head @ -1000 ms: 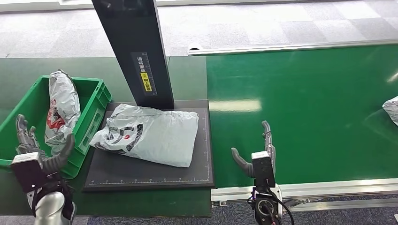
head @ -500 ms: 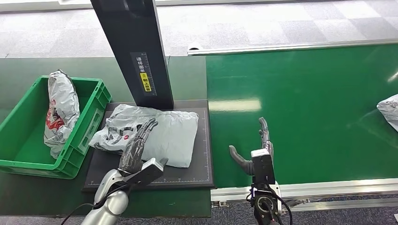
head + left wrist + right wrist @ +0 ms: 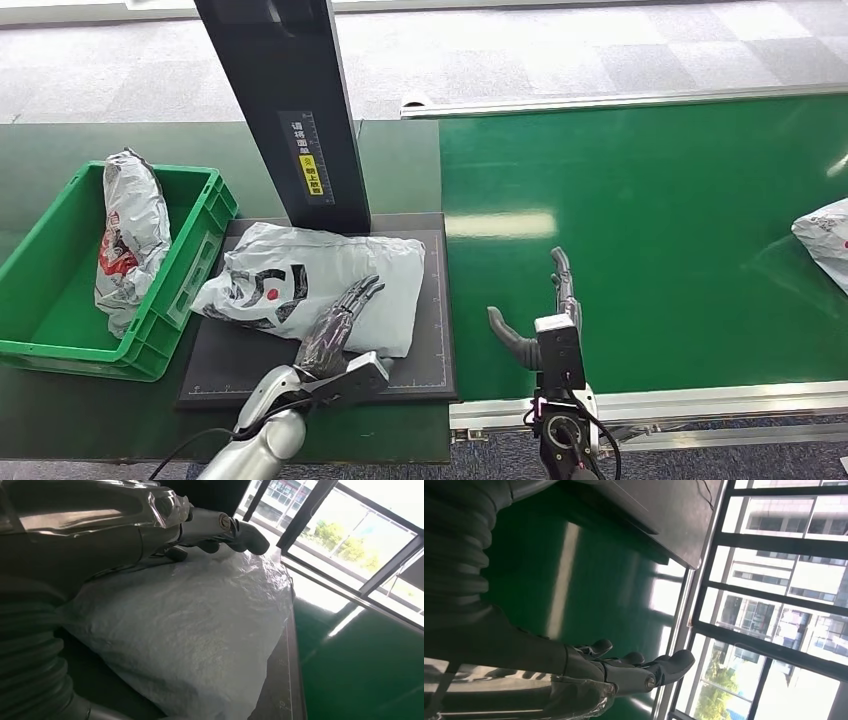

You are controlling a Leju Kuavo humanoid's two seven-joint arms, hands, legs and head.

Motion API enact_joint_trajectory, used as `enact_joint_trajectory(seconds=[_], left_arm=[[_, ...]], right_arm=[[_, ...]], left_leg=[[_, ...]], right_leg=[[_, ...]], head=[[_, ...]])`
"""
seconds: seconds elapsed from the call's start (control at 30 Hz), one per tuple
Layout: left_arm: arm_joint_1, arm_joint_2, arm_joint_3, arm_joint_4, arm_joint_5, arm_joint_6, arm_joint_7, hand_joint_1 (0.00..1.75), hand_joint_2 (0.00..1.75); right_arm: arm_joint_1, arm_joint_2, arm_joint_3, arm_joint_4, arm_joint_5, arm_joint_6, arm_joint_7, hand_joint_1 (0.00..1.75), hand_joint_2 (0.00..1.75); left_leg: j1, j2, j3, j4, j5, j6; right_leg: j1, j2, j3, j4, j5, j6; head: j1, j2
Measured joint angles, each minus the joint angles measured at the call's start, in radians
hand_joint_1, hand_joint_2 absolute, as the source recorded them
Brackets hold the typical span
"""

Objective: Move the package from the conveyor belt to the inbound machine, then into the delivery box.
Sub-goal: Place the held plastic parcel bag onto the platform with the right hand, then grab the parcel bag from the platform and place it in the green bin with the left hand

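On the black scanner platform [image 3: 240, 375], the left hand [image 3: 338, 322] (fingers spread) lies atop the package [image 3: 315, 280].

Grey carpet-tile floor [image 3: 560, 50], tall dark-framed windows [image 3: 774, 600], bright daylight, green trees outside [image 3: 340, 545]

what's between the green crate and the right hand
In the head view, the dark scale platform carrying the grey package, with the left hand over it, lies between the green crate and the right hand.
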Motion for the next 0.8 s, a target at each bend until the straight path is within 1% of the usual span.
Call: enact_joint_trajectory(seconds=[0.27, 0.37, 0.43, 0.57, 0.6, 0.67, 0.8], left_arm=[[-0.019, -0.013, -0.014, 0.043, -0.023, 0.016, 0.011, 0.00, 1.75], [-0.048, -0.032, -0.033, 0.102, -0.071, 0.059, 0.041, 0.00, 1.75], [-0.075, -0.046, -0.049, 0.153, -0.128, 0.112, 0.084, 0.00, 1.75], [-0.141, -0.075, -0.077, 0.269, -0.265, 0.235, 0.213, 1.75, 1.75], [-0.161, -0.082, -0.080, 0.302, -0.293, 0.260, 0.242, 1.75, 1.75], [-0.192, -0.091, -0.080, 0.358, -0.321, 0.296, 0.271, 1.75, 1.75], [-0.224, -0.098, -0.072, 0.415, -0.322, 0.320, 0.259, 1.75, 1.75]], right_arm=[[-0.001, 0.000, 0.000, 0.001, -0.002, -0.001, -0.004, 0.00, 1.75], [-0.002, 0.001, 0.001, 0.001, -0.003, -0.003, -0.006, 0.00, 1.75], [-0.002, 0.003, 0.002, 0.001, -0.003, -0.004, -0.006, 0.00, 1.75], [-0.002, 0.009, 0.002, -0.001, 0.006, -0.005, 0.001, 0.00, 1.75], [-0.001, 0.011, 0.002, -0.003, 0.010, -0.004, 0.005, 0.00, 1.75], [0.000, 0.015, 0.001, -0.008, 0.016, -0.001, 0.010, 0.00, 1.75], [0.006, 0.019, -0.002, -0.026, 0.021, 0.000, 0.015, 0.00, 1.75]], left_leg=[[0.000, 0.000, 0.000, 0.000, 0.000, 0.000], [0.000, 0.000, 0.000, 0.000, 0.000, 0.000], [0.000, 0.000, 0.000, 0.000, 0.000, 0.000], [0.000, -0.001, 0.001, 0.000, 0.000, 0.000], [0.000, 0.000, 0.002, 0.000, 0.000, 0.000], [0.000, 0.000, 0.003, 0.000, 0.000, 0.000], [0.000, 0.000, 0.004, 0.000, 0.000, 0.000]], right_leg=[[0.000, 0.000, 0.000, 0.000, 0.000, 0.000], [0.000, 0.000, 0.001, 0.000, 0.000, 0.000], [0.000, 0.000, 0.001, 0.000, 0.000, 0.000], [0.000, 0.000, 0.002, 0.000, 0.000, 0.000], [0.000, 0.000, 0.003, 0.000, 0.000, 0.000], [0.000, 0.000, 0.003, 0.000, 0.000, 0.000], [0.000, 0.000, 0.004, 0.000, 0.000, 0.000]], head=[[0.000, 0.000], [0.000, 0.000], [0.000, 0.000], [0.000, 0.000], [0.000, 0.000], [0.000, 0.000], [0.000, 0.000]])
